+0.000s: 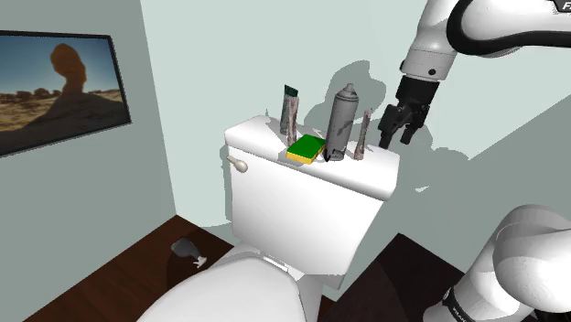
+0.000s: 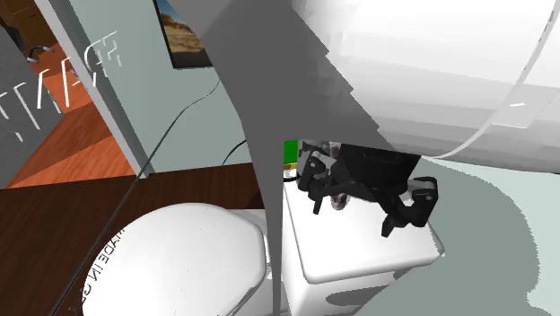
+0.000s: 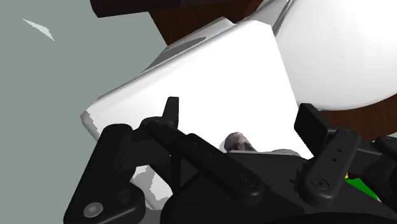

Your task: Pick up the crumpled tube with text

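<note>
Two crumpled tubes stand upright on the white toilet tank lid (image 1: 366, 178). One has a dark green cap (image 1: 291, 112) and stands at the lid's left end in the shoulder view. The other is a thin mottled grey-brown tube (image 1: 364, 135) near the lid's right end. My black gripper (image 1: 395, 137) hangs just to the right of this second tube, slightly above the lid, with its fingers apart. In the wrist view the tube's top (image 3: 238, 142) shows low between the open fingers (image 3: 172, 112), untouched. In the second exterior view the gripper (image 2: 355, 212) hovers over the lid with the tube (image 2: 339, 203) beneath it.
A grey spray can (image 1: 340, 122) and a green and yellow sponge (image 1: 306, 151) sit between the two tubes. The wall rises close behind the tank. The toilet seat lid (image 1: 247, 293) lies below, on a dark wood floor. A framed desert picture (image 1: 55, 87) hangs on the wall.
</note>
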Available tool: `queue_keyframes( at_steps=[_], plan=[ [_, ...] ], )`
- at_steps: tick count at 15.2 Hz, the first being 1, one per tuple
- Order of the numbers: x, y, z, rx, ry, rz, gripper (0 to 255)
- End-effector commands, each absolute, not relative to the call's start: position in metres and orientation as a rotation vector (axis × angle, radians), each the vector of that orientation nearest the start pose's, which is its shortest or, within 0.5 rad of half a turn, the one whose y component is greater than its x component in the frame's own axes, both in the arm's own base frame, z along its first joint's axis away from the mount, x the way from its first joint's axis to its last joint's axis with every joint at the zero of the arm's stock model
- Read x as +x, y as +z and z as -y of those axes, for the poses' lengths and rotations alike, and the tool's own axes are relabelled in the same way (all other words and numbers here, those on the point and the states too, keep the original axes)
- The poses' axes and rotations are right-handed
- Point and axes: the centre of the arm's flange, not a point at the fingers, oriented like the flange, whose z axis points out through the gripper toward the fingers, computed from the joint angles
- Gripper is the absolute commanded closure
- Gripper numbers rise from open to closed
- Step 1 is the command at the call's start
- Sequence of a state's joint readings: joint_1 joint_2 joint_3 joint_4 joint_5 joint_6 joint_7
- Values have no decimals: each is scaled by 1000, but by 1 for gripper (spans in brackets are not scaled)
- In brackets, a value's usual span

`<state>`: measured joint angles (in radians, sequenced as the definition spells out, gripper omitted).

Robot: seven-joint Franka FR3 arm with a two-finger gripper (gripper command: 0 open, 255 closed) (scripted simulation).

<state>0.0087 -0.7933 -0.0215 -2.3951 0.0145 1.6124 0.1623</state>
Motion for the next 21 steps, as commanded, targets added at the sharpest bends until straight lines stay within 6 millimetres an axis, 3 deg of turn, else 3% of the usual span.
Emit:
queue_keyframes(
  at_steps=[1,12,21],
  plan=[
    [308,578,4,-3100,-13,-263,0],
    [360,682,-12,-3060,-345,445,0],
    [360,642,-12,-3060,-345,445,0]
  ],
)
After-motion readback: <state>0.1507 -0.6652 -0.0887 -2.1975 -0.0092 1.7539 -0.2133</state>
